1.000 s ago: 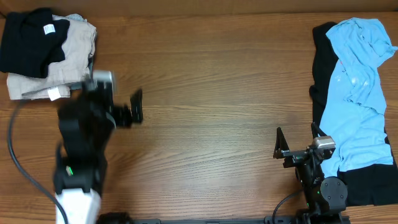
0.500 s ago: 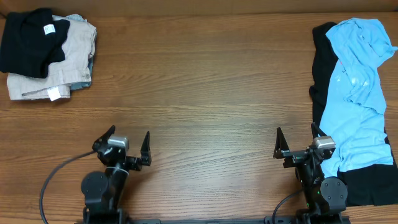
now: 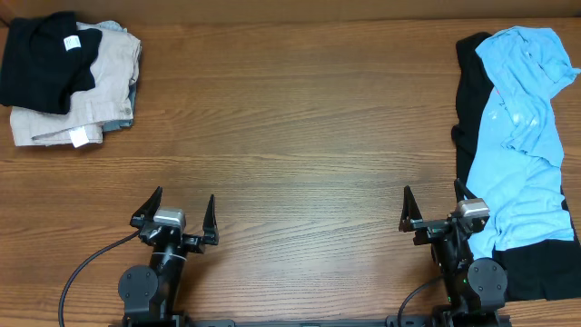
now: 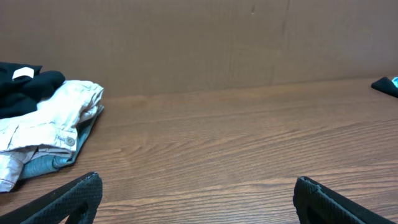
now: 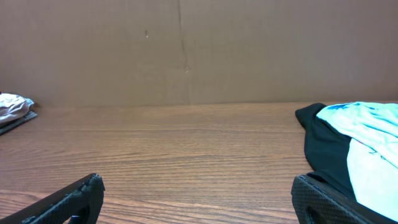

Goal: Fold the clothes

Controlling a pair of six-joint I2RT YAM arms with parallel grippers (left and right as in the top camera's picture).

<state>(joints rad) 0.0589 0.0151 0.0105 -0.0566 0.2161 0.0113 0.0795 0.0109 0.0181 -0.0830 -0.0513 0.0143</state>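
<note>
A folded black garment with a small white label lies on a stack of folded beige and denim clothes at the far left corner; the stack also shows in the left wrist view. A light blue shirt lies crumpled over another black piece along the right edge, also in the right wrist view. My left gripper is open and empty near the front left. My right gripper is open and empty next to the blue shirt's lower end.
The wooden table is backed by a brown cardboard wall. A black cable runs from the left gripper's wrist camera.
My left arm has drawn back from near the folded stack to its low resting pose at the front left, with its jaws open. The right arm has not moved.
</note>
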